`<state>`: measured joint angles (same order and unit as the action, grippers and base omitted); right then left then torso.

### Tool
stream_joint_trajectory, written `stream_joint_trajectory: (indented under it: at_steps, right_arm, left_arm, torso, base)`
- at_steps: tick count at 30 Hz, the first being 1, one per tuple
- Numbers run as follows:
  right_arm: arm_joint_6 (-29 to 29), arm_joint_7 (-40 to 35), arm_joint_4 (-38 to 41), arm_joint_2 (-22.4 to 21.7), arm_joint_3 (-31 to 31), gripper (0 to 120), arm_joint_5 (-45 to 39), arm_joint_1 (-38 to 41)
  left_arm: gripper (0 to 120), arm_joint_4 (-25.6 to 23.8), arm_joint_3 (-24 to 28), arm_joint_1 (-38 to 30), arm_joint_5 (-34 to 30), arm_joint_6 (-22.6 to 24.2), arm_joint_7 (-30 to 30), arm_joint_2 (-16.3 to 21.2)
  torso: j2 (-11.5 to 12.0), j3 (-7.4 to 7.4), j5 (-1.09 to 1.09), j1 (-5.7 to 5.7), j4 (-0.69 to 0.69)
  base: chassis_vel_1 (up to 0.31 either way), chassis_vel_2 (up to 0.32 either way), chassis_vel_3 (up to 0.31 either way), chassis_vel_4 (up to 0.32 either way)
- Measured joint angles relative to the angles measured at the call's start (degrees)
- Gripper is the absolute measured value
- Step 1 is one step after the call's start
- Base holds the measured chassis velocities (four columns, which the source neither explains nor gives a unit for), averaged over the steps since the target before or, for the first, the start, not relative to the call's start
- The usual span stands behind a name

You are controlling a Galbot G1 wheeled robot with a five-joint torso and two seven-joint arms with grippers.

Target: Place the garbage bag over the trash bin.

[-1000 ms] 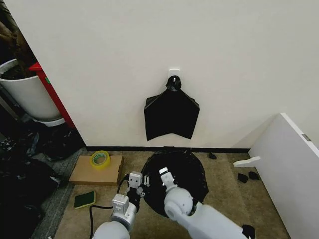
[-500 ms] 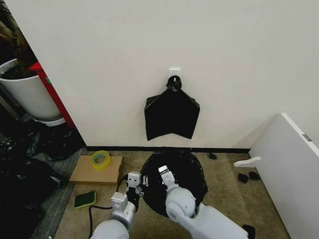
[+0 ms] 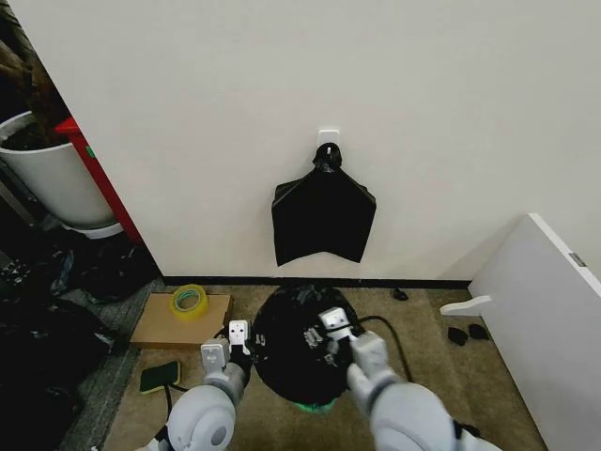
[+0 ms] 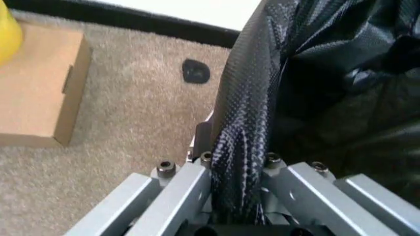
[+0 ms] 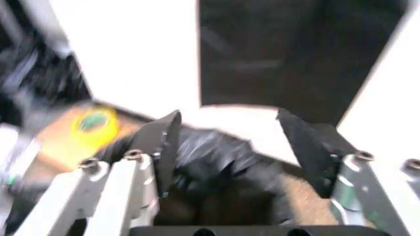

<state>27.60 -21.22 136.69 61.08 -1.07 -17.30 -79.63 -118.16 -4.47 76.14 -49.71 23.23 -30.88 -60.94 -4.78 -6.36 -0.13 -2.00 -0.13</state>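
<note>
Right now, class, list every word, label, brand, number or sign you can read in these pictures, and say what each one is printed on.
None can be read.
The roll of yellow tape, the cardboard box and the garbage bag show no print.
The left end effector and right end effector show bolts, no lettering.

Soft, even room light falls on the wall [image 3: 376, 85] ahead of me, with faint shadows. My head view is sharp. The bag [image 4: 315, 73] glints in my left wrist view, crisp up close. My right wrist view is smeared with blur.
</note>
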Motion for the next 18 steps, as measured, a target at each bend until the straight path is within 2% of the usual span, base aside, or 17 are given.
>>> stream_joint_trajectory:
  at_steps: [1, 4, 8, 9, 18]
  right_arm:
    - [-2.81, 1.63, 0.66, 1.87, -2.57, 66, 3.06, -3.52]
    - [-7.57, 4.17, 1.26, 5.14, -5.86, 77, 8.23, -9.73]
    - [-9.87, 4.88, 1.29, 6.96, -7.34, 89, 10.73, -13.14]
    - [-10.62, 4.9, 1.24, 7.57, -7.77, 95, 11.34, -14.26]
    - [-12.46, 4.72, 0.2, 9.63, -8.2, 100, 12.61, -16.43]
  left_arm:
    - [1, 0.77, 0.04, -0.79, -2.07, 0.29, -0.29, -0.26]
    - [1, 2.51, 0.0, -2.86, -7.76, 0.64, -2.14, -0.8]
    - [1, 4.05, 0.12, -5.21, -14.12, 1.34, -4.57, -1.13]
    - [1, 4.87, 0.33, -6.03, -15.52, 1.38, -5.38, -1.26]
    - [1, 6.57, 0.41, -8.43, -19.7, 1.27, -8.55, -1.97]
  torso:
    - [0.0, 0.0, 0.0, 0.0, -0.02]
    - [0.0, 0.0, 0.0, 0.0, -0.01]
    - [0.0, 0.0, 0.0, 0.0, -0.01]
    - [0.0, 0.0, -0.01, 0.0, -0.01]
    - [0.0, 0.0, 0.0, 0.0, 0.0]
  base:
    - [0.0, 0.0, 0.0, 0.0]
    - [0.0, 0.0, 0.0, 0.0]
    - [0.0, 0.0, 0.0, 0.0]
    - [0.0, 0.0, 0.0, 0.0]
    - [0.0, 0.0, 0.0, 0.0]
